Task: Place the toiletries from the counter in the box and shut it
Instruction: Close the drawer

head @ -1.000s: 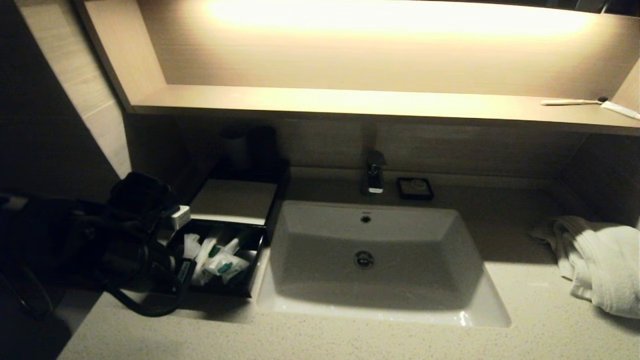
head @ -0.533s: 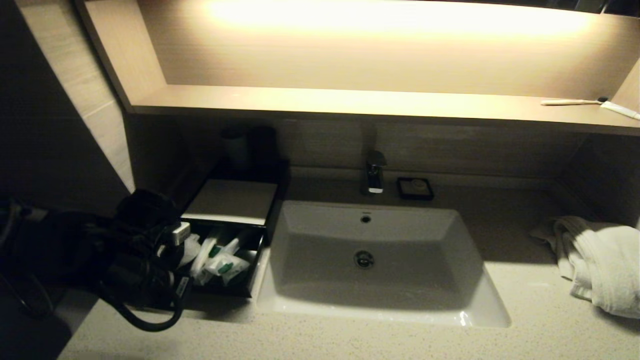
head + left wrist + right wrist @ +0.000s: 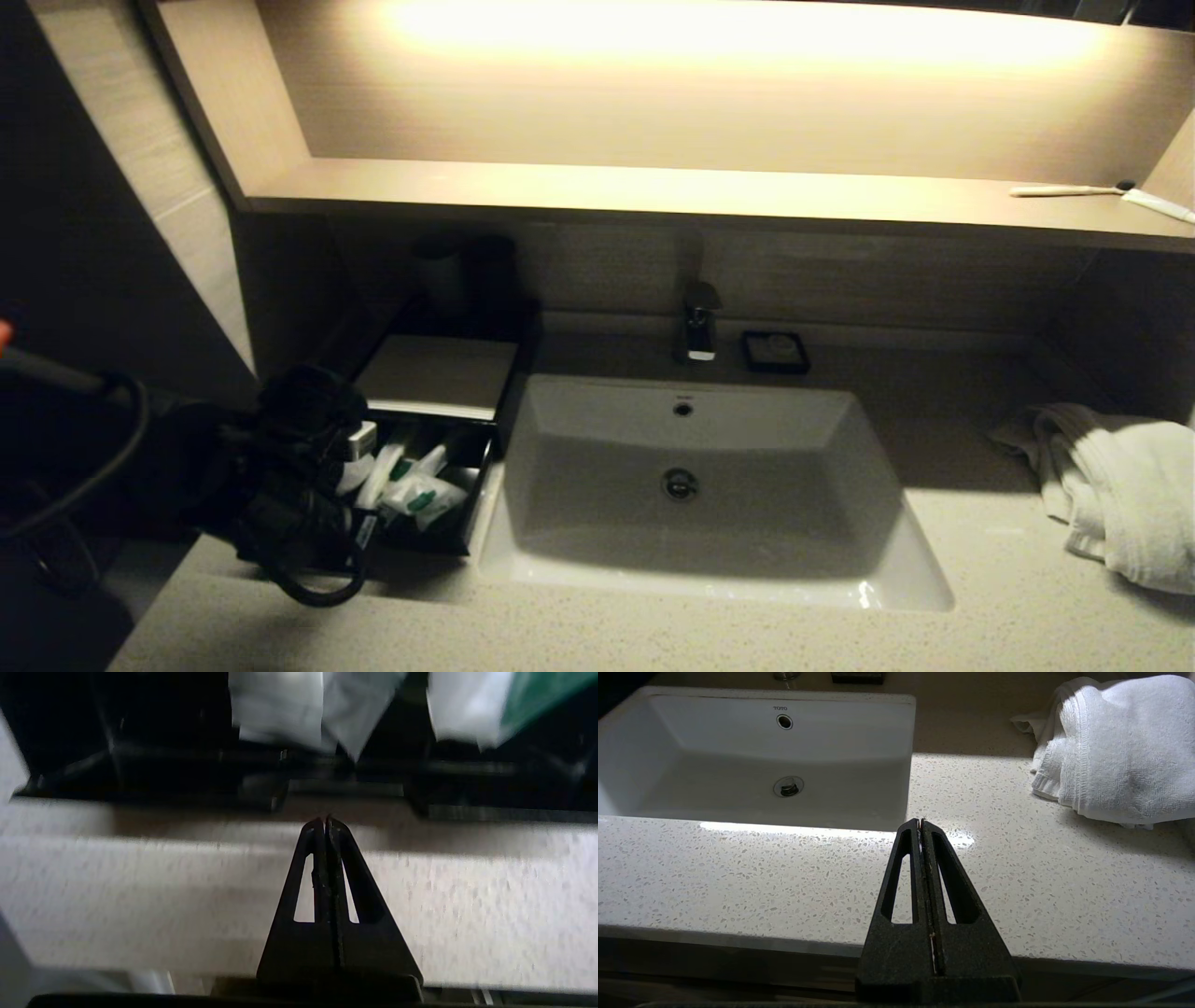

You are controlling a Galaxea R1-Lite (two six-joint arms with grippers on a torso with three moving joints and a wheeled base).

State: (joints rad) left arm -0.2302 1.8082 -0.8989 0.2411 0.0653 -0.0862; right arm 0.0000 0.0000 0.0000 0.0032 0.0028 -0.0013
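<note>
The black box (image 3: 437, 373) with a pale top panel stands left of the sink, its front drawer (image 3: 425, 541) pulled out. Several white toiletries (image 3: 411, 490) with green marks lie inside the drawer; in the left wrist view their white ends (image 3: 280, 709) show over the drawer's dark front wall (image 3: 327, 772). My left gripper (image 3: 325, 819) is shut and empty, low over the counter (image 3: 140, 882), tips just short of that wall. From the head it is a dark mass at the drawer's front left corner (image 3: 359, 537). My right gripper (image 3: 920, 821) is shut and empty over the counter's front edge.
The white sink basin (image 3: 691, 467) lies beside the box, with a tap (image 3: 698, 322) and a small black soap dish (image 3: 775, 352) behind it. A folded white towel (image 3: 1120, 495) sits at the right. A bare toothbrush (image 3: 1064, 190) rests on the lit shelf. A dark cup (image 3: 439, 271) stands behind the box.
My left arm has come down at the drawer's front left corner. Its gripper stayed shut. Drawer and toiletries have not moved.
</note>
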